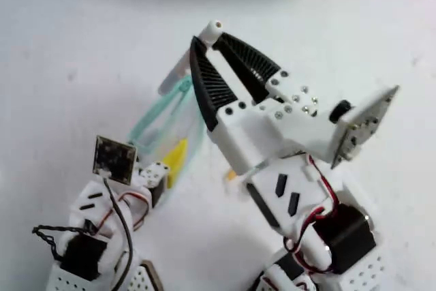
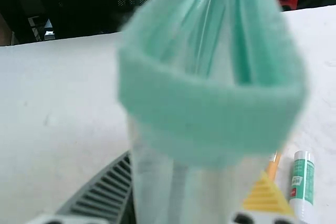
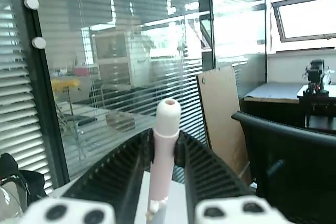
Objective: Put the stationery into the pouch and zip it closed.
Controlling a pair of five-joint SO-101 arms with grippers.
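A clear pouch (image 1: 161,122) with a teal zip rim lies left of centre, and my left gripper (image 1: 169,160) is shut on its near end. In the left wrist view the pouch (image 2: 210,114) stands close up with its teal mouth gaping, beside a ribbed black finger (image 2: 100,198). My right gripper (image 1: 206,40) is shut on a pale pink pen (image 1: 176,73), held above the pouch's far end. In the right wrist view the pen (image 3: 168,114) points up between the black fingers (image 3: 115,171). A glue stick (image 2: 302,182) and an orange pencil (image 2: 273,163) lie on the table beside the pouch.
The white table (image 1: 82,39) stretches bare to the left and at the back. An orange pencil tip (image 1: 231,176) peeks out under the right arm's body (image 1: 272,134). The left arm's base and cables (image 1: 88,236) fill the near left corner.
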